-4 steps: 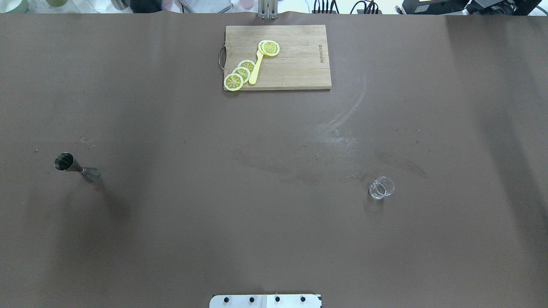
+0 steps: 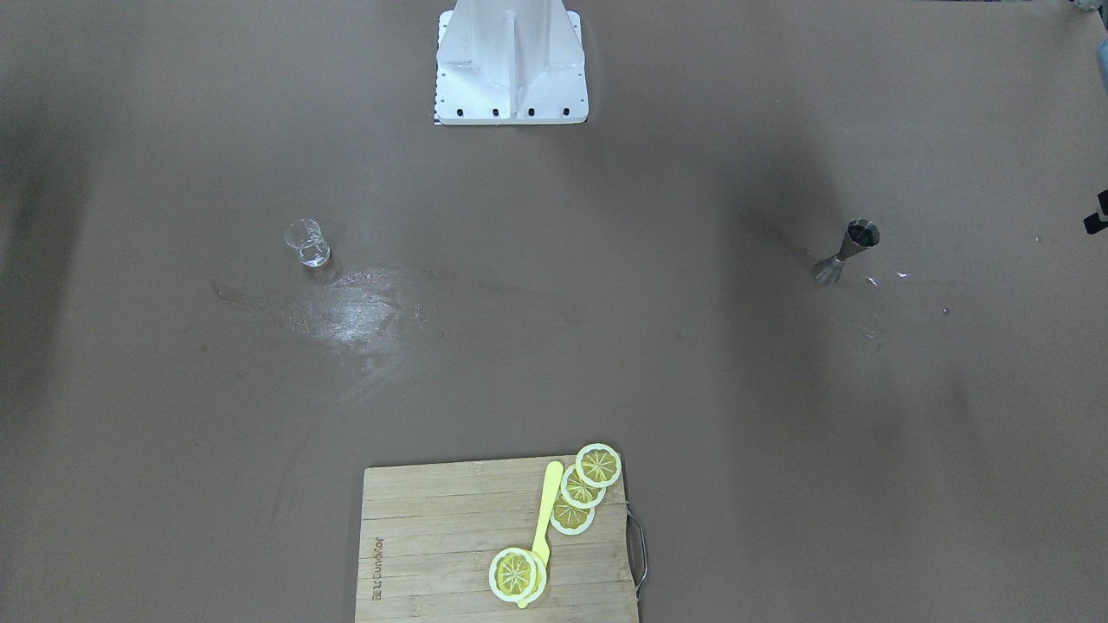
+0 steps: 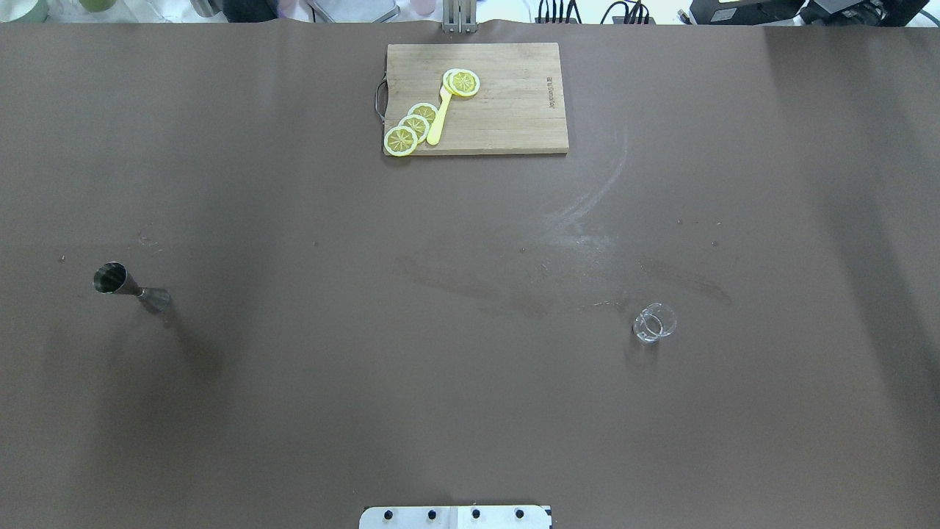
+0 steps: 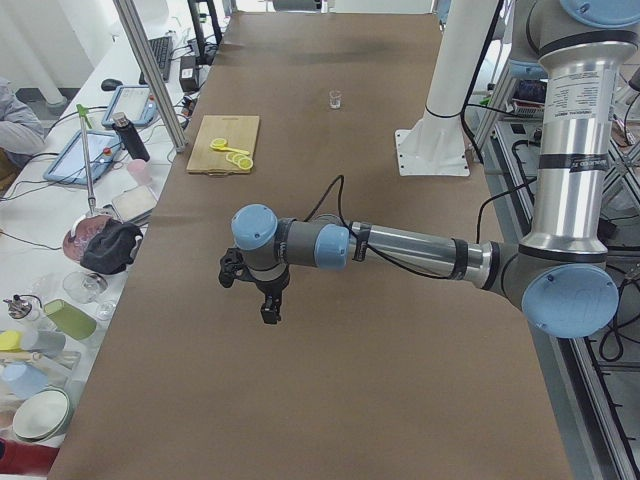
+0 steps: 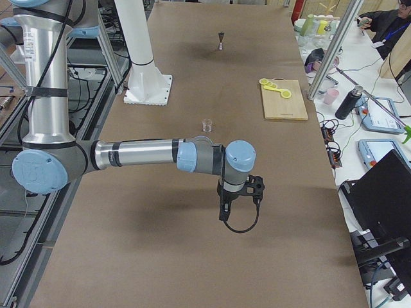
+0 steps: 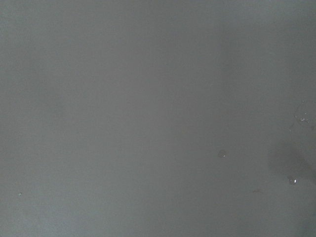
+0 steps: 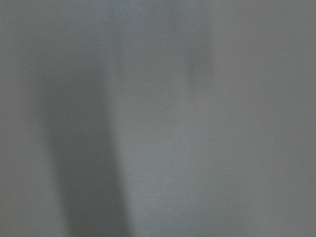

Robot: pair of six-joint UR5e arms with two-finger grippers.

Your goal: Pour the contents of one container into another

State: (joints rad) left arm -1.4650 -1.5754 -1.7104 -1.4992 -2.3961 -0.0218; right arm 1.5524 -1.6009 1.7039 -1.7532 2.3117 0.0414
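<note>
Clear flared glass cup (image 3: 653, 323) and dull steel hourglass jigger (image 3: 131, 288) stand well apart on matte brown table (image 3: 440, 382).
Left gripper (image 4: 268, 312), right gripper (image 5: 225, 215): both empty, can't tell opening.

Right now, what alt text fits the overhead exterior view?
A steel jigger stands at the brown table's left and a clear glass cup at its right, far apart; a wooden cutting board with lemon slices lies at the far edge. No arm shows.

Brown table (image 3: 470, 411) all round in the overhead view, and at twelve o'clock a pale, plank-striped wooden board (image 3: 514, 110) carries yellow lemon slices (image 3: 464, 82) with white rims. Dull grey jigger (image 3: 128, 285) at nine o'clock, clear glass cup (image 3: 653, 323) at four. The left arm (image 4: 400, 245) gleams silver with light-blue joints.
</note>
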